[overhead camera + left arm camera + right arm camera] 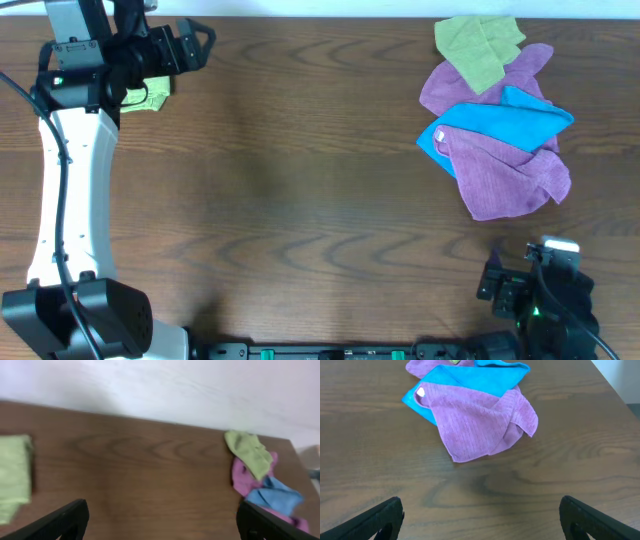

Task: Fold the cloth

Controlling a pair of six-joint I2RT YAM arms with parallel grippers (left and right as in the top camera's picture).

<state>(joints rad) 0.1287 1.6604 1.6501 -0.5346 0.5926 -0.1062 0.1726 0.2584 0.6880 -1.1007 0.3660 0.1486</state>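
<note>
The bright lime-green cloth (146, 97) lies folded small at the far left of the table, partly hidden under my left arm. It also shows in the left wrist view (13, 479) at the left edge. My left gripper (197, 44) is open and empty, just right of the cloth and apart from it; its fingers (160, 521) frame bare table. My right gripper (497, 280) rests at the near right, open and empty, its fingers (480, 516) over bare wood.
A pile of cloths lies at the back right: a duller olive-green one (479, 47), two purple ones (510, 170) and a blue one (500, 122). The pile also shows in the right wrist view (480, 425) and the left wrist view (260, 475).
</note>
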